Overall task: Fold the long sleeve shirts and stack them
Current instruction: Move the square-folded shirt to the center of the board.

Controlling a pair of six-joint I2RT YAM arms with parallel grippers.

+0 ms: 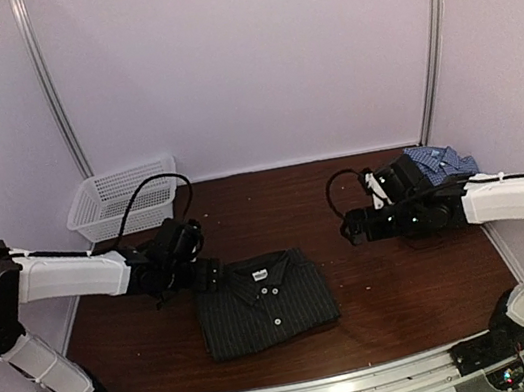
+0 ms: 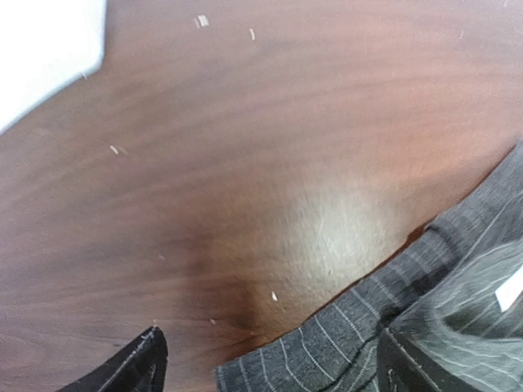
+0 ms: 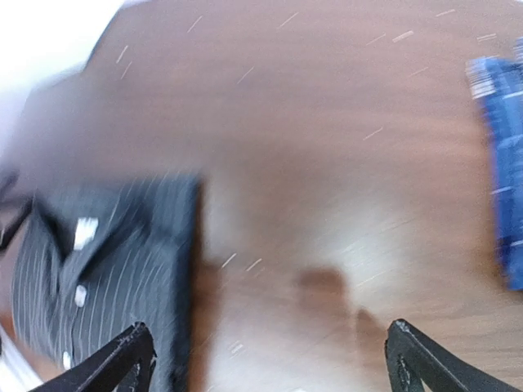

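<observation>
- A folded black pinstriped cloth shirt (image 1: 266,302) lies buttons-up in the middle of the dark wooden tabletop (image 1: 399,283).
- The left tool (image 2: 274,371) stands open at the shirt's far left corner.
- The right tool (image 3: 274,363) hangs open and empty, apart to the right.
- A blue-white checked cloth shirt (image 1: 442,161) lies far right.

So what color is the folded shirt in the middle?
The folded shirt is black with thin pale pinstripes; the top view shows it best.
</observation>
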